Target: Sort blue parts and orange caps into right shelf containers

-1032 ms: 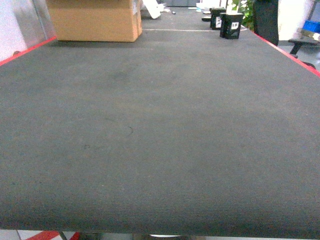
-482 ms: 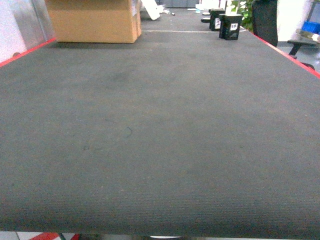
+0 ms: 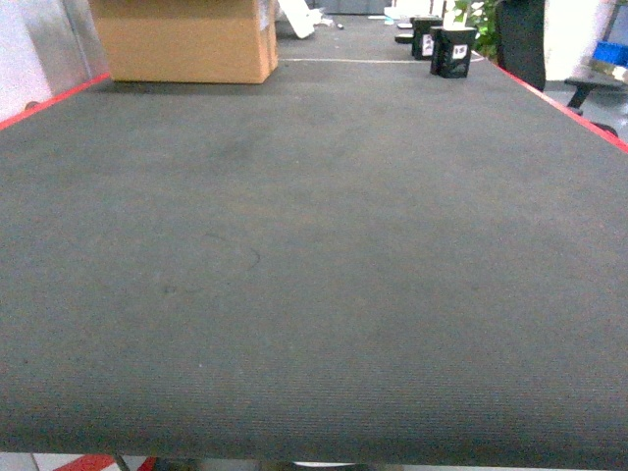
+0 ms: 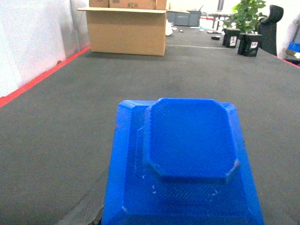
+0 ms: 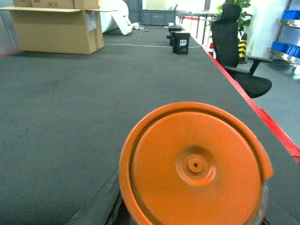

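Head cam: just the dark mat (image 3: pixel 314 294), no arms or parts in frame. Box (image 3: pixel 186 39) upper left, two black pots (image 3: pixel 444 44) upper right.

L wrist cam: blue part (image 4: pixel 187 159) fills lower centre, stepped block with an octagonal raised face, sits right under the cam. Looks carried by the L gripper, fingers clamped on it.

R wrist cam: orange cap (image 5: pixel 194 164) fills lower centre-right, round, small boss mid-face. Same deal: held by the R gripper, fingers out of view but clamped on it. Chair (image 5: pixel 239 56) upper right, off the mat's red edge.

Step, my read: transit w/ both loads toward the right shelf. Shelf and containers in the R wrist view, upper right.

To do it well:
- keep both wrists level, no fast swings; the cap is thin and likely slips easier than the block
- get the base turned so the head cam sees the containers before either arm extends
- drop one at a time, part and cap into separate containers
- let go low over the container, not from height

Count: 1 blue part, 1 orange cap, several boxes, 2 pots, 1 chair. Containers seen: a few.
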Robot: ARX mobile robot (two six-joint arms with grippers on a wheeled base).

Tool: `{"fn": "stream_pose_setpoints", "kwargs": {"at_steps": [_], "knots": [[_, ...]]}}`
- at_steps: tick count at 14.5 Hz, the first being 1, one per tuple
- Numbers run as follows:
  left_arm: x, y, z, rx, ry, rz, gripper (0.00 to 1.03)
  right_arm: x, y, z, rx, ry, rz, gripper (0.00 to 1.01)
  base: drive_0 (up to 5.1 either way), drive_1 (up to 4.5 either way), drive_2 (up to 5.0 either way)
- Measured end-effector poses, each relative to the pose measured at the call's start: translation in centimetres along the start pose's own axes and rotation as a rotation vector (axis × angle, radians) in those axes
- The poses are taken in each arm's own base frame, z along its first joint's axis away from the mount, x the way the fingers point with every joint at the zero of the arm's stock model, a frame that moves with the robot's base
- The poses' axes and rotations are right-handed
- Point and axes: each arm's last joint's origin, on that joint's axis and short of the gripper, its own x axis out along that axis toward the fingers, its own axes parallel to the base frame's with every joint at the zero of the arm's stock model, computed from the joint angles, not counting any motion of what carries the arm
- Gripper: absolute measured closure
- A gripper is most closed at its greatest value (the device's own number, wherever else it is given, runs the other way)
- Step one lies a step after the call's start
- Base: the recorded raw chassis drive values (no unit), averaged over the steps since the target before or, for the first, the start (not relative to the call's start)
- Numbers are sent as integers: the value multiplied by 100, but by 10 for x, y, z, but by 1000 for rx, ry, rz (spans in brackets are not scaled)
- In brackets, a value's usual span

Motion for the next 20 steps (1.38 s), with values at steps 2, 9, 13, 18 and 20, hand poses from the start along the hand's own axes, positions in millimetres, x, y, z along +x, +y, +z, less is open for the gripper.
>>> {"fn": "stream_pose_setpoints", "kwargs": {"at_steps": [2,9,13,18,20], "knots": [[0,0,0,0,0,0,60,0,0,0,0,0,0,57,0,0,0],[0,0,0,0,0,2,60,0,0,0,0,0,0,57,-130,-130,-130],[0,0,0,0,0,1,60,0,0,0,0,0,0,57,-162,-162,-162],[0,0,0,0,0,1,60,0,0,0,0,0,0,57,-158,-158,-158],[0,0,0,0,0,1,60,0,0,0,0,0,0,57,-166,-166,-166]]}}
